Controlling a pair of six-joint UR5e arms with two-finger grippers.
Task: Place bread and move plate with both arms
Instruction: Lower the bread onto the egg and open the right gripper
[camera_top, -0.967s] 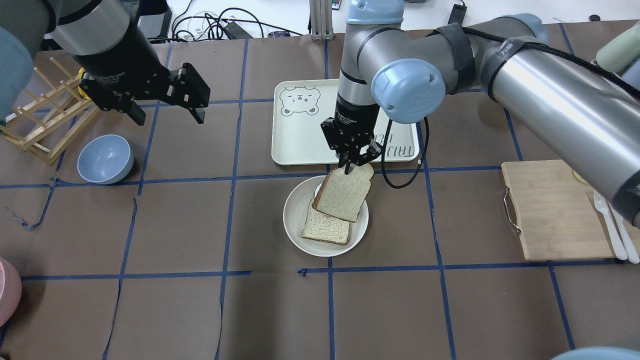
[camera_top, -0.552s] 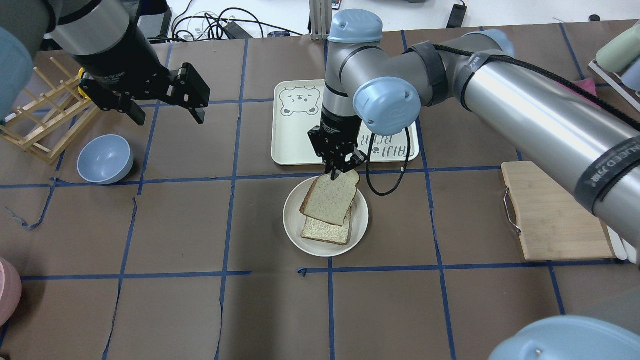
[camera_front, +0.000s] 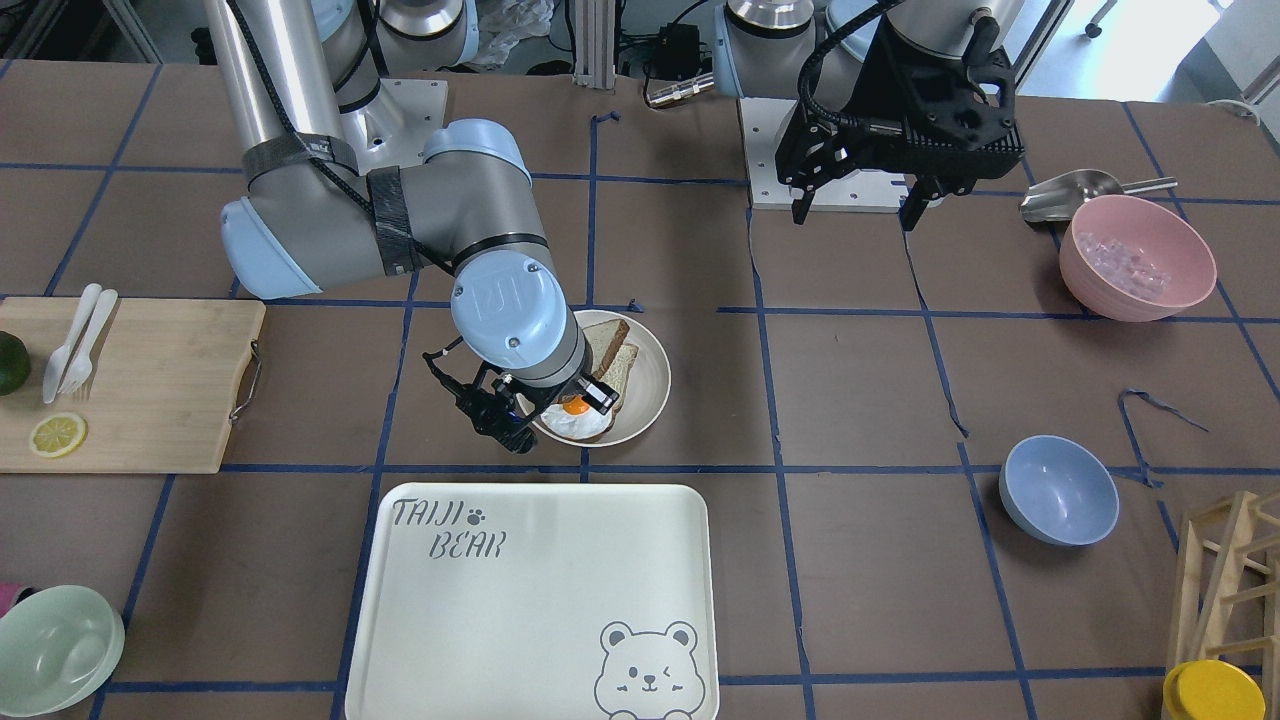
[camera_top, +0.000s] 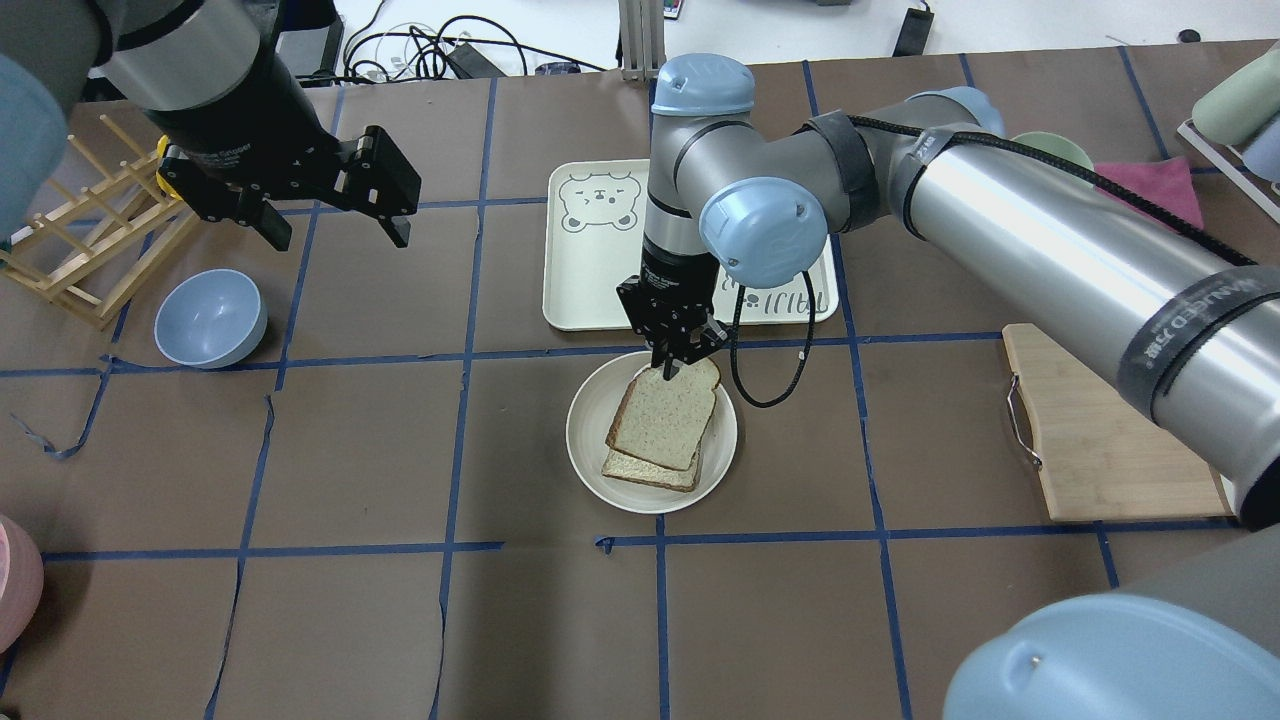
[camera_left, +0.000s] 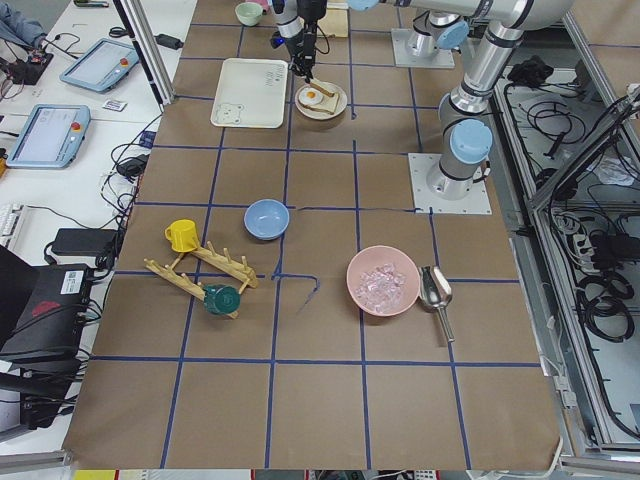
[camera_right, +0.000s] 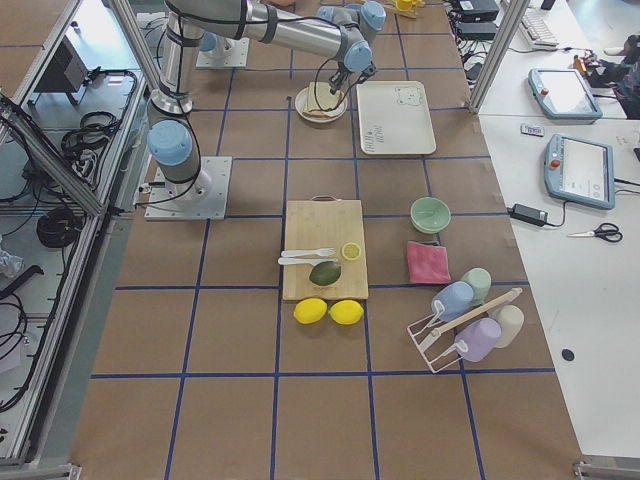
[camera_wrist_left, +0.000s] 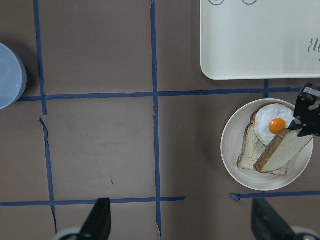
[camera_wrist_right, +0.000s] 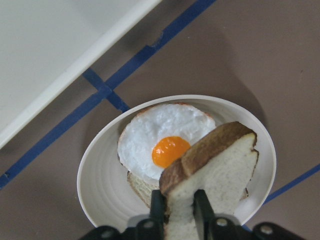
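Note:
The bread (camera_top: 665, 415), with a dark brown crust, is held tilted by its top edge in my right gripper (camera_top: 668, 368), which is shut on it. Its lower end rests over the round cream plate (camera_top: 585, 440). On the plate lies a paler slice (camera_top: 645, 468) with a fried egg (camera_wrist_right: 165, 142) on it. In the right wrist view the bread (camera_wrist_right: 220, 170) stands between the fingers above the egg. My left gripper (camera_top: 338, 235) is open and empty, hovering over the table at the far left, well apart from the plate (camera_wrist_left: 232, 150).
The cream bear tray (camera_top: 600, 290) lies just beyond the plate. A blue bowl (camera_top: 210, 318) and a wooden rack (camera_top: 90, 240) are at the left. A cutting board (camera_top: 1110, 430) is at the right. A pink bowl (camera_front: 1135, 255) stands near the left arm's base.
My right gripper has carried the bread leftward and down, so it now lies over the lower slice on the plate. The left arm has not moved.

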